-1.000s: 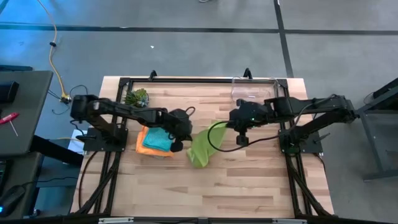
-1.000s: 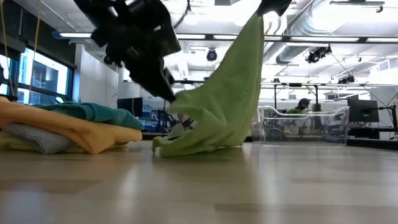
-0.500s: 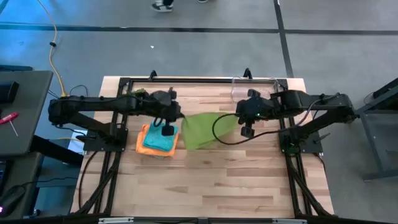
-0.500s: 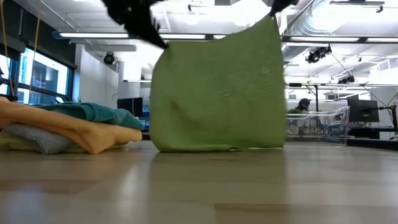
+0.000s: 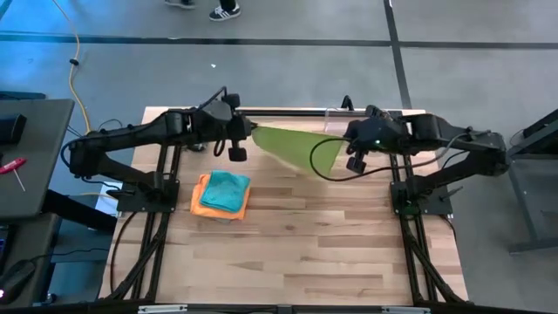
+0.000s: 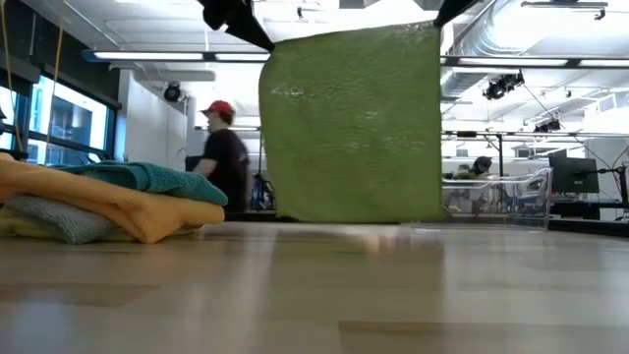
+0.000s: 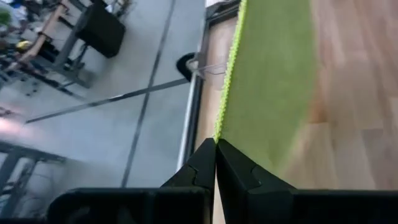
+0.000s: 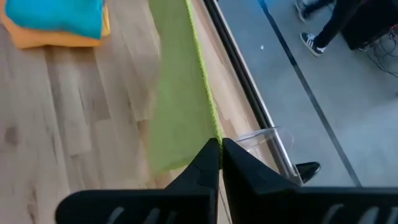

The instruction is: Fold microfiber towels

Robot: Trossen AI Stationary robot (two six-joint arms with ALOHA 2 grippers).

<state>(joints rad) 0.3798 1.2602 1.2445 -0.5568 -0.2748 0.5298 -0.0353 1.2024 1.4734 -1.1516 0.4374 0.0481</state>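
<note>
Aloft, lime green towel (image 5: 292,146) stretched between left gripper (image 5: 248,131) and right gripper (image 5: 342,139); jaws clamped on corners.

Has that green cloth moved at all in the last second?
Yes. The lime green towel went from hanging bunched from the right gripper, its lower end on the table beside the folded towel stack to hanging stretched between both grippers, off the wood and toward the table's far edge.

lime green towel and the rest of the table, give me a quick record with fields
held item: lime green towel, stretched flat, hanging clear of the table
left gripper: shut on one top corner
right gripper: shut on the other top corner
folded stack: teal on top, orange under it; grey and yellow show lower in the low view
background: person in red cap
</note>
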